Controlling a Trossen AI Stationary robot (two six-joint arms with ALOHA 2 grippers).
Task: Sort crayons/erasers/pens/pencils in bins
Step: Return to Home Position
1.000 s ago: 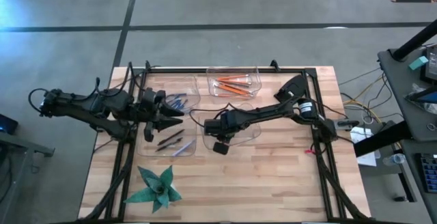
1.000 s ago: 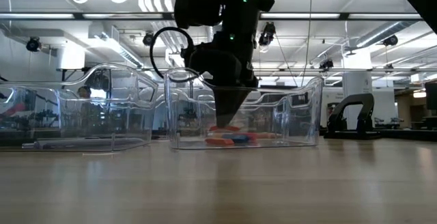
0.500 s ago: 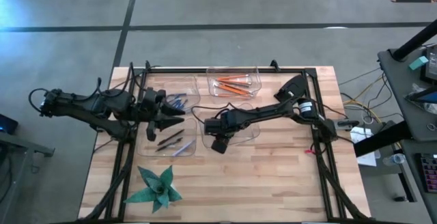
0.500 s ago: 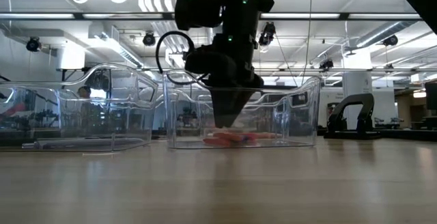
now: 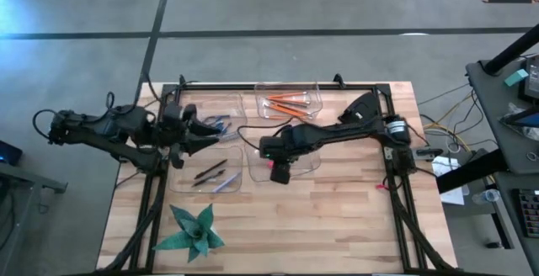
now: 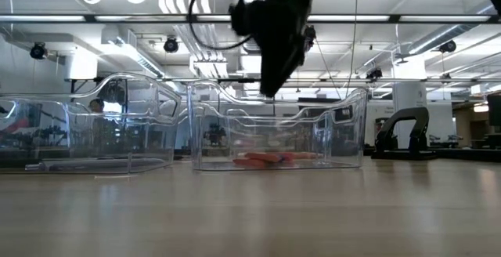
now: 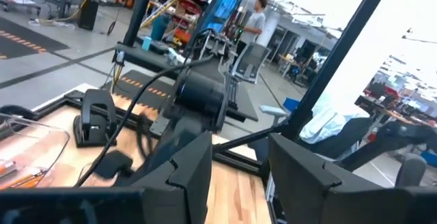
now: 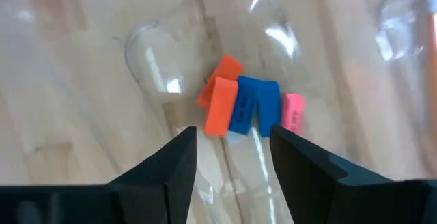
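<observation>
Orange, blue and pink erasers (image 8: 242, 104) lie in a heap on the floor of a clear bin (image 5: 305, 165), also seen low in that bin (image 6: 266, 159). My right gripper (image 8: 232, 138) hangs open above them, over the bin's rim (image 6: 270, 85), fingers slanting down with nothing between them. Orange pencils (image 5: 286, 105) lie in the far bin. Blue crayons (image 5: 217, 125) lie in another, and dark pens (image 5: 210, 173) in the bin nearer the front. My left gripper (image 5: 217, 139) waits level above the left bins, open (image 7: 239, 156) and holding nothing.
A green leafy plant (image 5: 194, 232) sits near the table's front left. The four clear bins stand close together in the middle of the table. A black frame (image 5: 396, 141) runs around the table's edges. Bare wood (image 5: 337, 217) lies at the front right.
My right gripper has risen from low inside the eraser bin, just over the erasers, to above its rim. Its tips, which came to a point at first, have spread open. The erasers stay on the bin's floor.
</observation>
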